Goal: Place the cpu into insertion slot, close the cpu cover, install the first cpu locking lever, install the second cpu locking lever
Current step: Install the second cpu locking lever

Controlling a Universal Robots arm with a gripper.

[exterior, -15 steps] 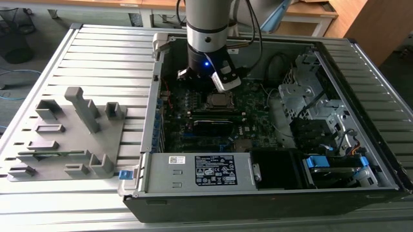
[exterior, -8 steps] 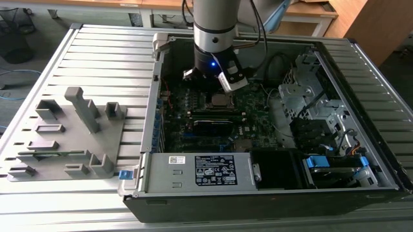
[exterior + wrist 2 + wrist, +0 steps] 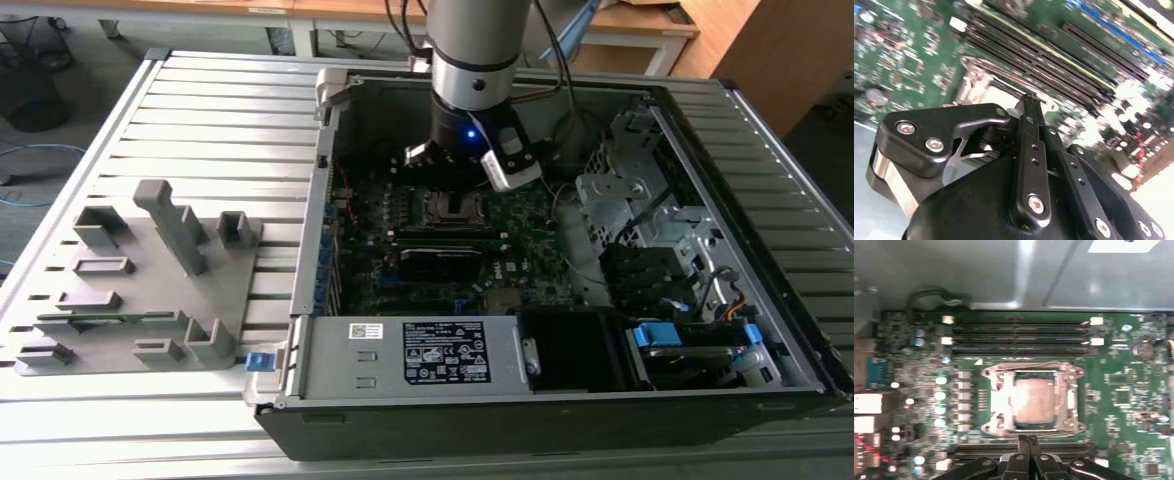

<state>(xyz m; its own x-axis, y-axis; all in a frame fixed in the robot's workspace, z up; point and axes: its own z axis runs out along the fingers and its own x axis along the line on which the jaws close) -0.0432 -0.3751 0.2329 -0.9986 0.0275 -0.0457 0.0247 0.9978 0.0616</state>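
Gripper (image 3: pixel 1027 441) pinched shut, fingertips together, holding nothing, poised just beside the socket edge. Beyond it, cpu (image 3: pixel 1035 399) seated flat in the slot (image 3: pixel 995 401), cover (image 3: pixel 1072 400) folded down around its grey top. Thin springy metal framing a fragile chip, by the look of it; best worked by the edges and levers, never the chip face.

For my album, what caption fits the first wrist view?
Shut gripper poised beside the motherboard's insertion slot, cpu seated beneath the closed cpu cover.
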